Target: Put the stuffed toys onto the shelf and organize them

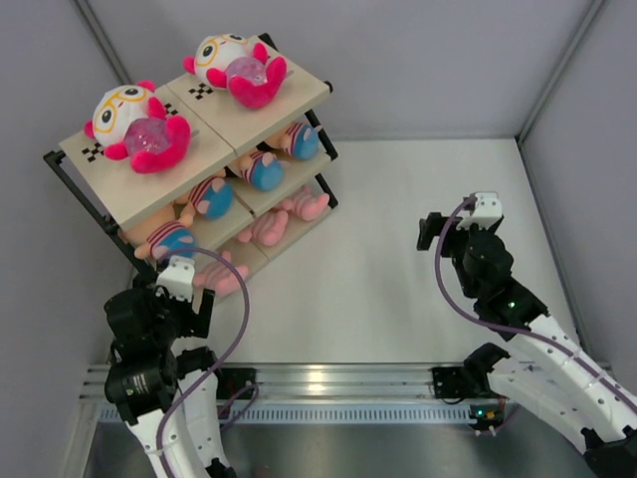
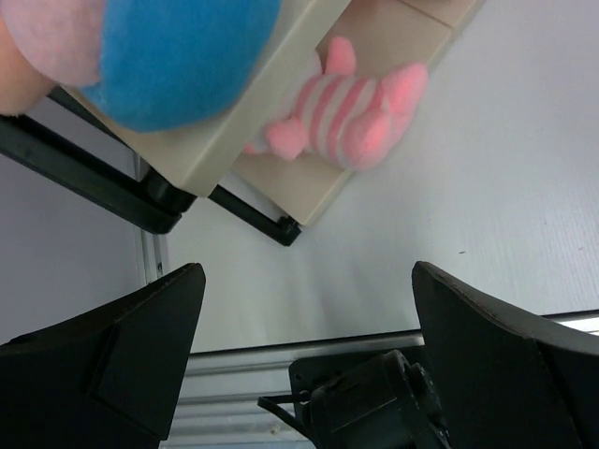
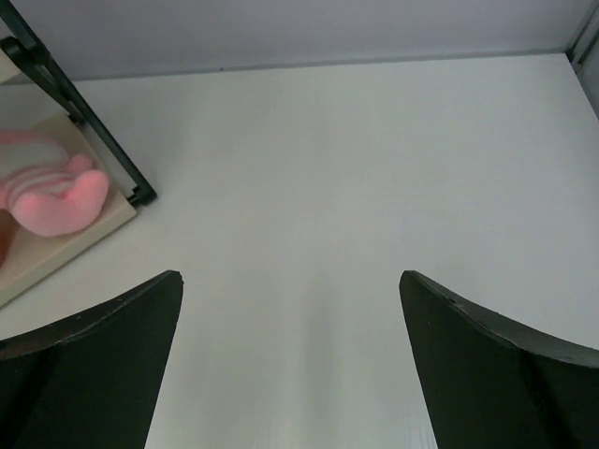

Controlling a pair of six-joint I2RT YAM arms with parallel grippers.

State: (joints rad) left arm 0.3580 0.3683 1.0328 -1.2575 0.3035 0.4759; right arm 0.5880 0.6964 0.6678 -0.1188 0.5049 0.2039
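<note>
The shelf (image 1: 164,184) stands at the far left. Two white-headed hot-pink stuffed toys (image 1: 139,127) (image 1: 239,68) lie on its top boards. Several striped, blue-bottomed toys (image 1: 209,196) fill the middle tier, and pale pink ones (image 1: 264,227) lie on the bottom tier. My left gripper (image 1: 191,304) is open and empty just in front of the shelf's near corner; its wrist view (image 2: 309,318) shows a blue-bottomed toy (image 2: 178,56) and a pale pink toy (image 2: 351,117). My right gripper (image 1: 430,234) is open and empty over the bare table; its wrist view (image 3: 290,327) shows a pale pink toy (image 3: 51,192).
A metal rail (image 1: 348,380) with the arm bases runs along the near edge. Grey walls (image 1: 587,149) close in the table at the back and on both sides. The shelf's black frame leg (image 3: 94,131) stands to the left of the right gripper.
</note>
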